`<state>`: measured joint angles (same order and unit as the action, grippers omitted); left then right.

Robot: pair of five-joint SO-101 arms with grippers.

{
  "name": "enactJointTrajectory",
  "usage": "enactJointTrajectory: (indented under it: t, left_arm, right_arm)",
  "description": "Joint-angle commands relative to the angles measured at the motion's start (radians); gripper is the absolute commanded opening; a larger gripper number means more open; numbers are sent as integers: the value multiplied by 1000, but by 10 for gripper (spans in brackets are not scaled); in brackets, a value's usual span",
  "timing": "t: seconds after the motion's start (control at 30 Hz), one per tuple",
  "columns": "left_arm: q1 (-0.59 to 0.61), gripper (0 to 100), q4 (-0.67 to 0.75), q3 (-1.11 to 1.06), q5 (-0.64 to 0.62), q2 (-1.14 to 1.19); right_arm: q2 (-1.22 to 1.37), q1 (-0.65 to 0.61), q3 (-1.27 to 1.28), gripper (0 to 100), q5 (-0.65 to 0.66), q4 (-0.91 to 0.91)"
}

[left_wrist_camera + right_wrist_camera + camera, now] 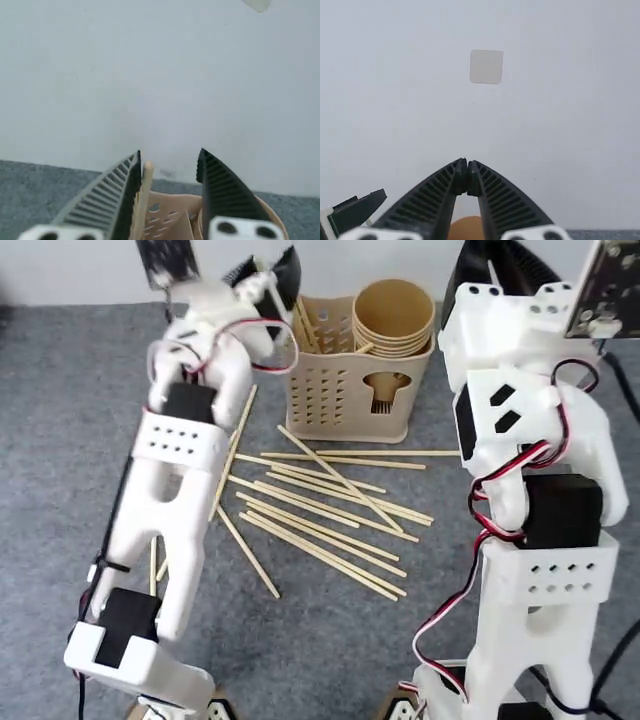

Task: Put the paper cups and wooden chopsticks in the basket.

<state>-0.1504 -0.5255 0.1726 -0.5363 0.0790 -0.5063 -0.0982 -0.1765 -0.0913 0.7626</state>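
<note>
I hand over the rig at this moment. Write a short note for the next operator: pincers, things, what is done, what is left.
The left pincer is open above the basket; one chopstick leans on a finger, not clamped.
The right pincer is shut on nothing, raised to the side of the basket.
Done: paper cups stacked in the basket; a few sticks stand in its other compartment.
Left: many loose chopsticks lie on the table.

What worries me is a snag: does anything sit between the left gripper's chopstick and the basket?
Nothing visible does. The chopstick stands inside the open left gripper, against one side, and the basket opens right beneath it.
</note>
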Motion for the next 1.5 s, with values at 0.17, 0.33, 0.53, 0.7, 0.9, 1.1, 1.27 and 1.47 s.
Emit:
enactJointTrajectory:
  t: [0.17,0.33,0.53,0.7,0.9,1.1,1.27,1.47]
  left_arm:
    - [83,188,-539,375,81,-8]
    - [115,188,-692,380,199,-6]
    - [170,189,-865,377,338,-5]
    - [235,191,-993,329,450,-5]
    - [353,192,-964,134,543,-5]
    - [437,190,-799,-134,588,-5]
    - [485,189,-643,-337,631,-5]
    - [489,190,-479,-507,652,-5]
  right_arm:
    - [-25,2,-61,17,11,-22]
    - [-25,2,-61,17,11,-19]
    - [-25,2,-61,17,11,-18]
    - [-25,2,-61,17,11,-16]
    - [-25,2,-61,17,11,-15]
    - [-25,2,-61,17,11,-15]
    - [-25,2,-61,17,11,-13]
    - [-25,1,-58,17,11,-13]
